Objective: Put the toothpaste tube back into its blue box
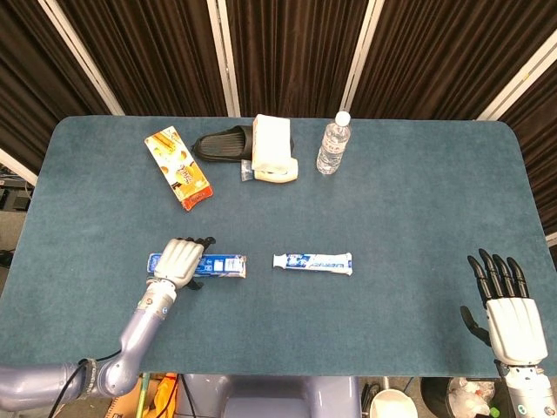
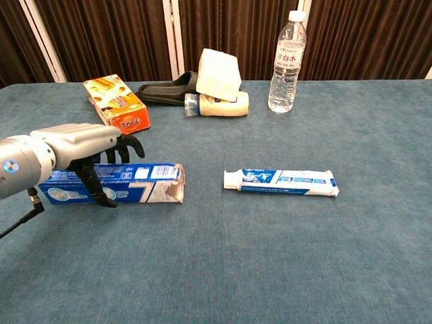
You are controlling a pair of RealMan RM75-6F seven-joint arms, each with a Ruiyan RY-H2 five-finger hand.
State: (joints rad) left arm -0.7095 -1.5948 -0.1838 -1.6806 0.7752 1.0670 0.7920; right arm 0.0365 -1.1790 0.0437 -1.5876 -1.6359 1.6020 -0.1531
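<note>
Head view alone: right hand [image 1: 513,320] spread.

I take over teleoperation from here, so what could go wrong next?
The left hand wraps the blue box near its closed end; squeezing could crush it. The box's open end looks torn, so the toothpaste tube may snag on entry. The right hand sits far from the tube.

Hidden under the left hand [image 2: 84,145]: middle of the blue box [image 2: 152,182]. Cut off below: right hand [image 1: 513,326] wrist.
</note>
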